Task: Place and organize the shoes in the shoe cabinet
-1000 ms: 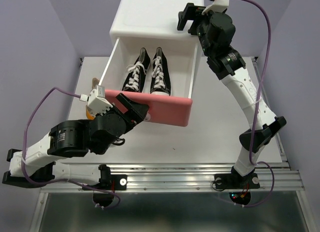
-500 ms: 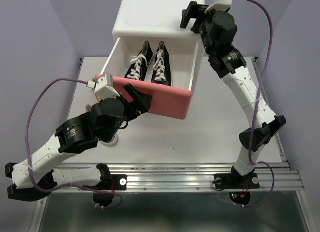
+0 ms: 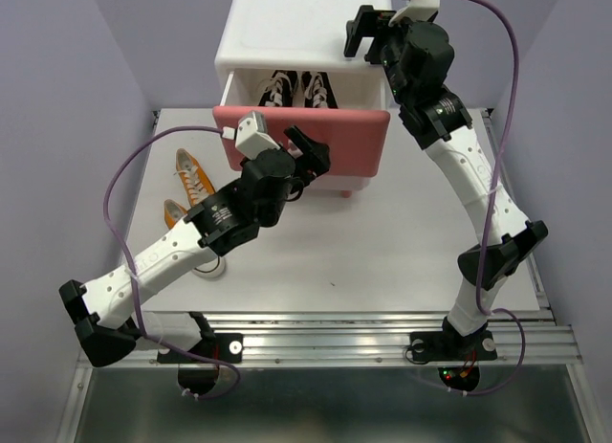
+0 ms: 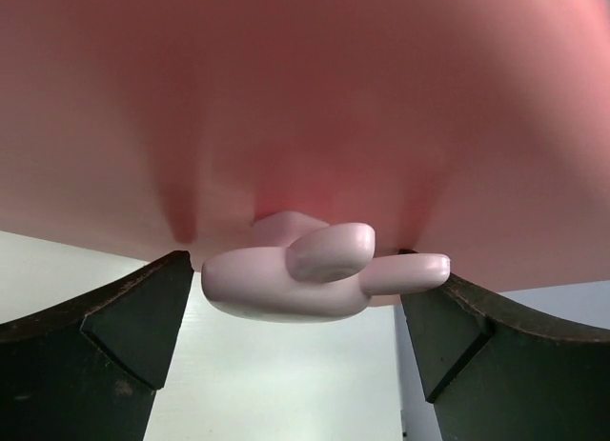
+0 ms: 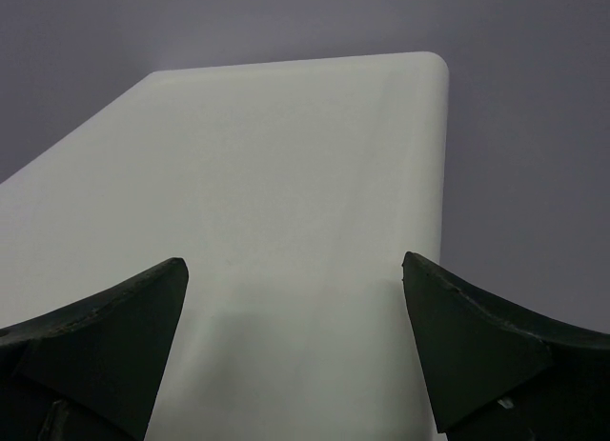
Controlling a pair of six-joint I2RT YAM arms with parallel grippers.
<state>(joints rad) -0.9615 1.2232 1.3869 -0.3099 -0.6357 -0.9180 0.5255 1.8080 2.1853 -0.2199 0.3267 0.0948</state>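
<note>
We see the small white boxy cabinet (image 3: 287, 32) at the far middle of the pale table (image 3: 382, 242). Its drawer with the pink front (image 3: 354, 137) stands out a little way toward us. In the narrow opening behind that front lies a pair of black canvas lace-up sneakers with white laces (image 3: 278, 86), side by side.

The left gripper (image 3: 308, 158) is up against the pink front. In its wrist view the black fingers (image 4: 124, 336) stand apart on either side of a pale pink bunny-shaped knob (image 4: 305, 270), not clamped on it (the ear tip comes very near the right-hand finger, and we cannot tell whether it touches).

The right gripper (image 3: 366, 33) hangs over the near right part of the cabinet's flat top. Its fingers (image 5: 105, 336) are spread wide and hold nothing.

On the table to the left of the cabinet, one orange canvas sneaker with white laces (image 3: 194, 173) lies in the open. A second orange sneaker (image 3: 174, 213) lies just nearer, partly hidden by the left arm.
</note>
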